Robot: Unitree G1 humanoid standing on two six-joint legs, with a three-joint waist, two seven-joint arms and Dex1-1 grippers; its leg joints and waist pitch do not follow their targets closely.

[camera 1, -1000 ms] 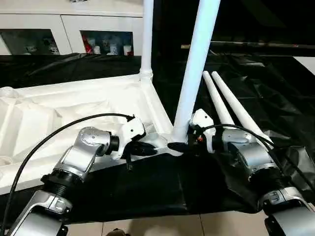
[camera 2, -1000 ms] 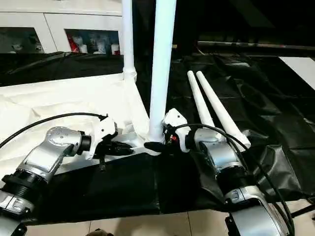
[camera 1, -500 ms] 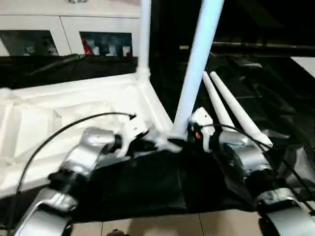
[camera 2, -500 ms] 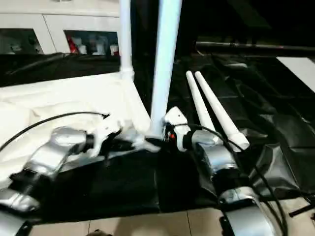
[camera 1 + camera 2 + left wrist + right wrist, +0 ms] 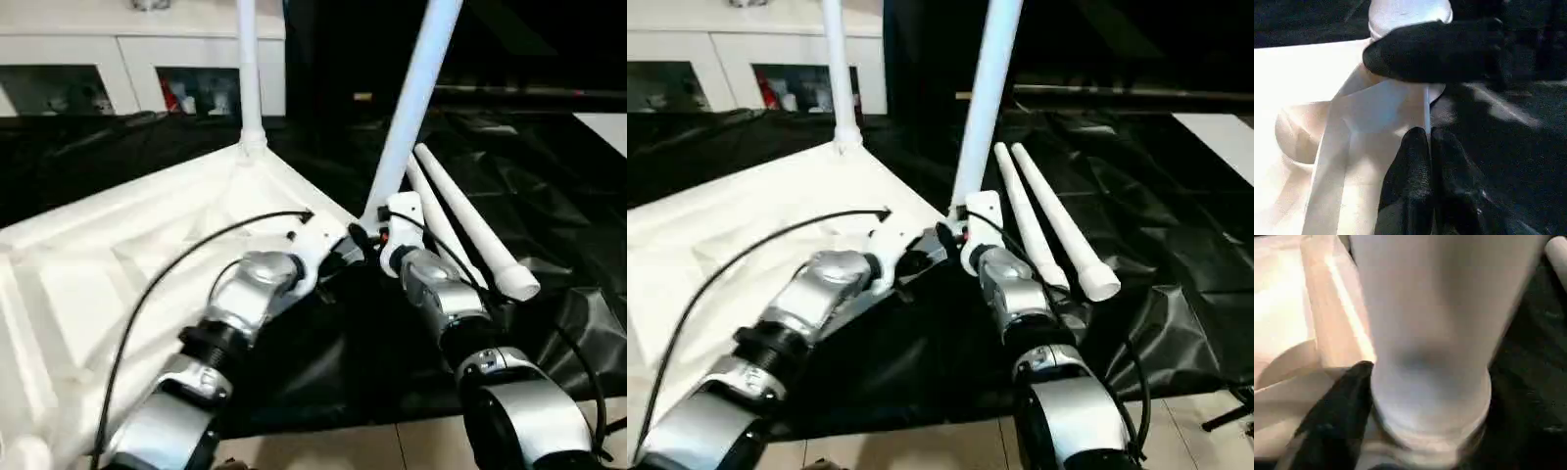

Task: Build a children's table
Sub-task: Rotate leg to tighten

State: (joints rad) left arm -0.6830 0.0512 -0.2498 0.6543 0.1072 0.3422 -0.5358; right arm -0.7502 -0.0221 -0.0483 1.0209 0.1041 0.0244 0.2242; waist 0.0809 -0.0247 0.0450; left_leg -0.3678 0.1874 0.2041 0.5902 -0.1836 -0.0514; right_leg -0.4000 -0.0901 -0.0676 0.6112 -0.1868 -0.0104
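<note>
We have two legs (image 5: 411, 108) standing in the table top (image 5: 118, 255), our left gripper (image 5: 1427, 147) pinching its rim, our right gripper (image 5: 370, 238) clamping the near leg, two loose legs (image 5: 470, 230) left

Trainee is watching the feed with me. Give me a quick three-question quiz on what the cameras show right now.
1. How many legs lie loose on the black cover?
2. True or false: two legs already stand upright in the tabletop.
3. The left gripper pinches: A) a loose leg, B) the tabletop's edge, C) the cable?

Key:
1. Two, side by side: one loose leg, another.
2. True: far leg, near leg at the right gripper.
3. B.
</note>
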